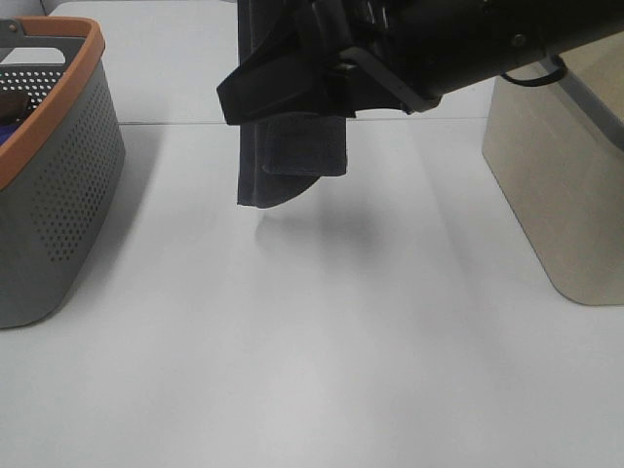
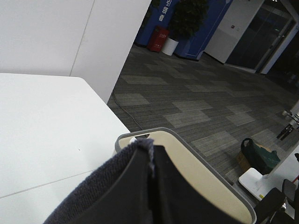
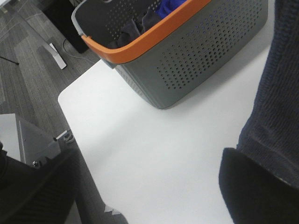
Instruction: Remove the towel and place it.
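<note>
On my high feed the towel [image 1: 278,166] hangs in the upper middle of the frame, gathered into a narrow dark navy drop with one flap folded across its front. It sits between the grey basket [image 1: 58,195] with the orange rim at the left edge and the beige bin [image 1: 556,185] at the right edge. Its lower hem looks clear of the white tabletop [image 1: 322,341], and a soft shadow lies on the surface just below and to the right of it. A black arm [image 1: 468,39] reaches in from the upper right and covers the top of the cloth.

My left wrist feed shows the left gripper [image 2: 152,186] at the bottom of the frame. Its jaws are clenched together with the towel's fuzzy edge pinched in the seam and the cloth draped over one side. The beige bin is just behind it.

On my right wrist feed the towel fills the right edge and lies against the right gripper [image 3: 254,186] in the lower right corner. Those jaws stand open. The basket in the upper part of that frame holds dark cloth and something blue [image 3: 170,7].
</note>
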Robot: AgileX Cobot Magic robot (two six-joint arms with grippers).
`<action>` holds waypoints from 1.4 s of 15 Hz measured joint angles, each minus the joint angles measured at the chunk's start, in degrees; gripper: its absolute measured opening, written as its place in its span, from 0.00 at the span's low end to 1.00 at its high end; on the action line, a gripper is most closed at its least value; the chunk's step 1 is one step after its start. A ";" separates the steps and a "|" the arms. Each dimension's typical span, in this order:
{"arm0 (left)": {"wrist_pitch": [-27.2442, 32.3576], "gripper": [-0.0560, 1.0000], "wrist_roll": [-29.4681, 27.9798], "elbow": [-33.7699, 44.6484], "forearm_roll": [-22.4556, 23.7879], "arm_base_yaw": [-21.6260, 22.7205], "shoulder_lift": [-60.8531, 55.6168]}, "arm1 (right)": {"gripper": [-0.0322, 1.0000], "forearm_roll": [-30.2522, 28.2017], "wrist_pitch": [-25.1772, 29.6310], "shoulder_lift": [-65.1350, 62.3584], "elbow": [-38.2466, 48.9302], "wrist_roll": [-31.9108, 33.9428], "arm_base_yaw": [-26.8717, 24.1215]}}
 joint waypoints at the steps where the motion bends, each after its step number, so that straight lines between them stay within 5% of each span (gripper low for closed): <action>1: 0.00 0.05 0.00 0.00 0.00 0.00 0.00 | 0.78 0.52 -1.83 1.38 0.00 -0.69 0.00; 16: 0.00 0.05 0.00 0.00 0.00 0.00 0.00 | 0.90 5.56 -21.14 9.22 0.00 0.23 0.00; 18: 0.00 0.05 0.00 0.00 0.00 0.00 0.00 | 0.84 5.33 -21.20 11.23 0.00 0.23 0.00; 21: 0.00 0.05 0.00 0.00 0.00 0.00 0.00 | 0.56 4.41 -21.43 11.86 0.00 0.23 0.00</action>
